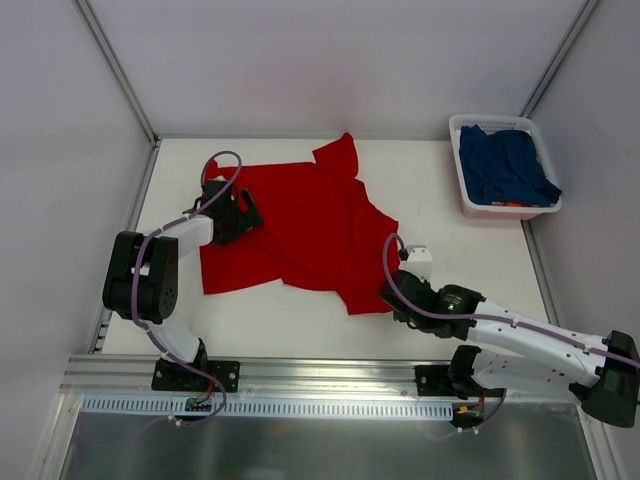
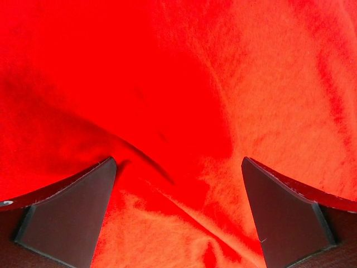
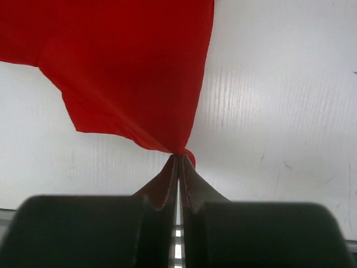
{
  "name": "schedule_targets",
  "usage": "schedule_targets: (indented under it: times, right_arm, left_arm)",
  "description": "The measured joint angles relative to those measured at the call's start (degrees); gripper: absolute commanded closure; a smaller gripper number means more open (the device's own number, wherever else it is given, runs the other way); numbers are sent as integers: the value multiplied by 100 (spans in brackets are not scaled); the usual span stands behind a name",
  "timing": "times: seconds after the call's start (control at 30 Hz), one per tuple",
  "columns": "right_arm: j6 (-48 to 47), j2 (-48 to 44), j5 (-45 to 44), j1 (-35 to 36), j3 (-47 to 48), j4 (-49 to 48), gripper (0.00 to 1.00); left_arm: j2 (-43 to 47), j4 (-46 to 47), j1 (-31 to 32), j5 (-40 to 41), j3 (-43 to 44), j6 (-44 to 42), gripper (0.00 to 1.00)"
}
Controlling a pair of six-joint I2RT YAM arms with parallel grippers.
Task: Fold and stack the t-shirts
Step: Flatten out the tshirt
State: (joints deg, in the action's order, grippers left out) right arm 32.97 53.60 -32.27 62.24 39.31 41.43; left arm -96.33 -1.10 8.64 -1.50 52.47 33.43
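Note:
A red t-shirt (image 1: 300,225) lies spread and rumpled across the middle of the white table. My left gripper (image 1: 238,213) hovers over its left part with both fingers wide open; in the left wrist view red cloth (image 2: 184,100) fills the frame between the dark pads (image 2: 72,215). My right gripper (image 1: 385,297) is at the shirt's near right corner, shut on a pinch of the red hem (image 3: 184,152). A navy blue t-shirt (image 1: 505,165) lies bunched in the white basket (image 1: 468,200) at the back right.
Metal frame posts (image 1: 115,65) stand at the back corners. An aluminium rail (image 1: 320,375) runs along the near table edge by both arm bases. Bare white table (image 3: 279,111) shows to the right of the red shirt.

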Motion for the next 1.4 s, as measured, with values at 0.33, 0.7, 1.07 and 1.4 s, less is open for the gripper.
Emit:
schedule_targets:
  times: [0.33, 0.7, 1.07, 1.4]
  right_arm:
    - [944, -20, -396, 511, -74, 837, 52]
    - [1137, 461, -1178, 789, 673, 1532, 44]
    - [-367, 1825, -1169, 81, 1526, 304, 41]
    - [-1891, 3390, 520, -1598, 1731, -1554, 41]
  left_arm:
    - [0, 4, 0, -4, -2, 0, 1]
    - [0, 4, 0, -7, -2, 0, 1]
    - [114, 4, 2, -98, -92, -2, 1]
    - [278, -192, 2, -116, -203, -13, 1]
